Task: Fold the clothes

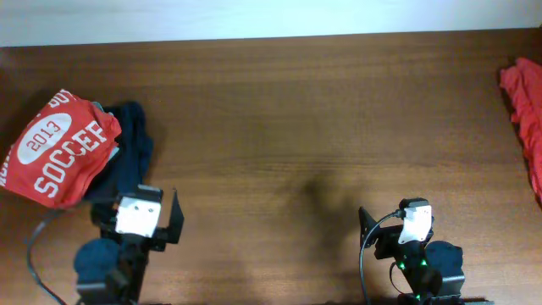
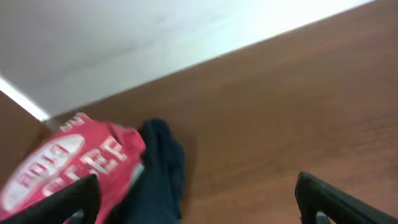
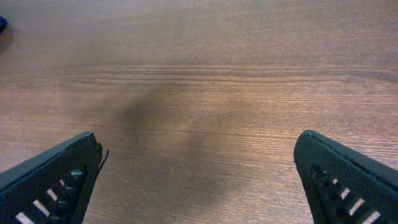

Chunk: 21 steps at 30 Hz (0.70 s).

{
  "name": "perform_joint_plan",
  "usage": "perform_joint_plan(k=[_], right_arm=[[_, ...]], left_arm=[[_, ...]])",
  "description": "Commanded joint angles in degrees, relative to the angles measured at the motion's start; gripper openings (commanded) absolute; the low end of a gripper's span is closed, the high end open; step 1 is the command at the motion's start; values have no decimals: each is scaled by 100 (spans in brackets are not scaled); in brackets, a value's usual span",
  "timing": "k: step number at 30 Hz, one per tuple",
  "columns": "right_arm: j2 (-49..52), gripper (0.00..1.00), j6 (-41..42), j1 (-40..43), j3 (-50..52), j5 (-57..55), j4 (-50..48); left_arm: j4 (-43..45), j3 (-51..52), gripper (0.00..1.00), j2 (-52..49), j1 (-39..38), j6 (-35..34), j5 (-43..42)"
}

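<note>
A folded orange-red shirt (image 1: 59, 152) with white "2013 SOCCER" print lies at the table's left, resting partly on a crumpled navy garment (image 1: 134, 148). A second orange-red garment (image 1: 527, 110) lies bunched at the far right edge, partly out of frame. My left gripper (image 1: 140, 203) hovers just in front of the navy garment, jaws open and empty. In the left wrist view the left gripper (image 2: 198, 208) faces the red shirt (image 2: 68, 165) and the navy garment (image 2: 158, 177). My right gripper (image 1: 396, 219) stands open near the front right; in its wrist view the right gripper (image 3: 199, 186) frames only bare wood.
The dark wooden table (image 1: 296, 127) spans the view, and a pale strip (image 1: 254, 17) runs along its far edge. A black cable (image 1: 34, 254) loops beside the left arm's base at the front left.
</note>
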State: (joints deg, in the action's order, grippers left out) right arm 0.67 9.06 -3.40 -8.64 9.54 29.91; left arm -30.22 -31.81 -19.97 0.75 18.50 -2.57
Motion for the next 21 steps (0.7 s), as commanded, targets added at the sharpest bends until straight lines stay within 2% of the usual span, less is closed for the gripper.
perform_joint_plan(k=[1,4,9,17,21], right_arm=[[-42,99,39,48,35,50,7],[-42,98,39,48,35,50,7],[-42,99,39,48,35,50,7],[-42,99,39,48,35,50,7],[-42,99,39,48,35,50,9]], left_arm=[[114,682,99,684,-24,-157,-66],[111,1316,99,1419,-24,-160,-66],[122,1853,99,1976,-24,-162,-66],[883,2538,99,1965,-31,-164,-63],[905,2540,99,1961,-28,-155,4]])
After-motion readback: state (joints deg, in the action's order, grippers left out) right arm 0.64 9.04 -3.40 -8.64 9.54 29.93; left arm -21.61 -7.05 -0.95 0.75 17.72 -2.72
